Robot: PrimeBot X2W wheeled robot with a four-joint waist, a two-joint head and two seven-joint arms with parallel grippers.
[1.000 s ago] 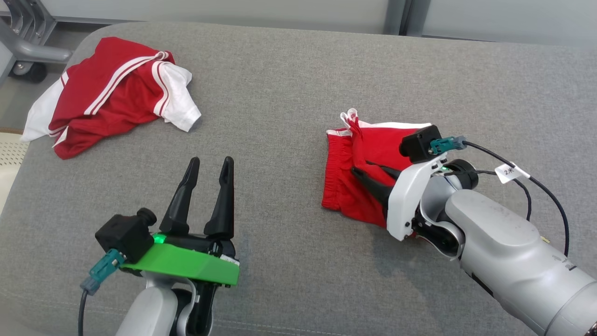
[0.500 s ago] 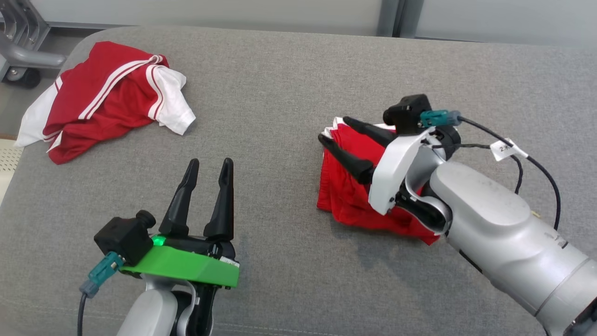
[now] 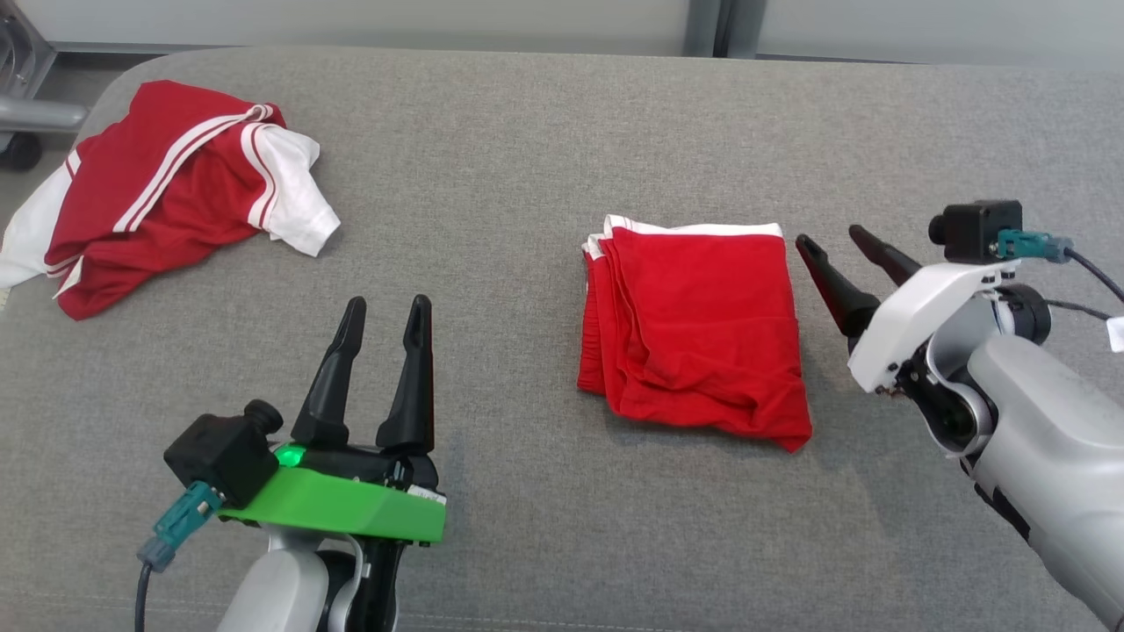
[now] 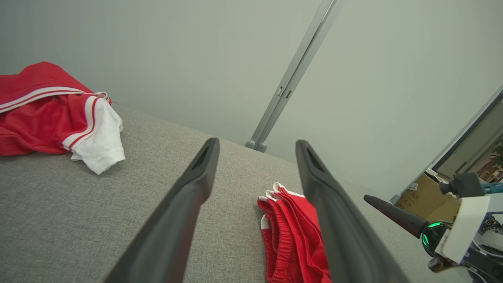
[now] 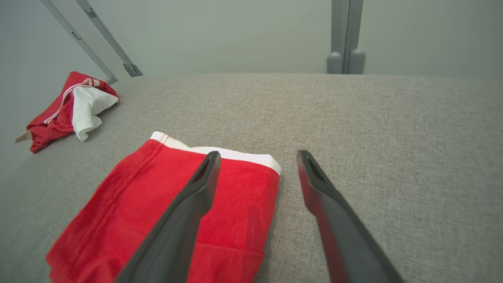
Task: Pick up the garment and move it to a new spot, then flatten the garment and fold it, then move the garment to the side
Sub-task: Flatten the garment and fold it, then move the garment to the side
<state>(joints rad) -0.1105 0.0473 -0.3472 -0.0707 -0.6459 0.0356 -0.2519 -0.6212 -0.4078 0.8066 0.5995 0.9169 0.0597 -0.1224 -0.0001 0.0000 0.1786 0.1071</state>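
Observation:
The garment (image 3: pixel 698 329) is a pair of red shorts with a white hem, folded into a neat rectangle on the grey cushion, right of centre; it appears again as the garment (image 5: pixel 177 212) and the garment (image 4: pixel 290 236). My right gripper (image 3: pixel 830 239) stands open just right of it, above the cushion, holding nothing; in its own view the right gripper (image 5: pixel 257 155) hovers over the garment's far right corner. My left gripper (image 3: pixel 385 303) is open and empty at the lower left, well clear of the garment, and its own view has the left gripper (image 4: pixel 257 143) pointing across the cushion.
A crumpled red and white shirt (image 3: pixel 167 189) lies at the far left corner of the grey cushion (image 3: pixel 527 158). A pale wall with a metal post (image 5: pixel 346 35) runs behind it. A metal frame (image 3: pixel 26 114) stands beyond the left edge.
My right gripper has opened, let go of the garment and drawn back to the right. The garment now lies flat and folded. The head camera has shifted slightly.

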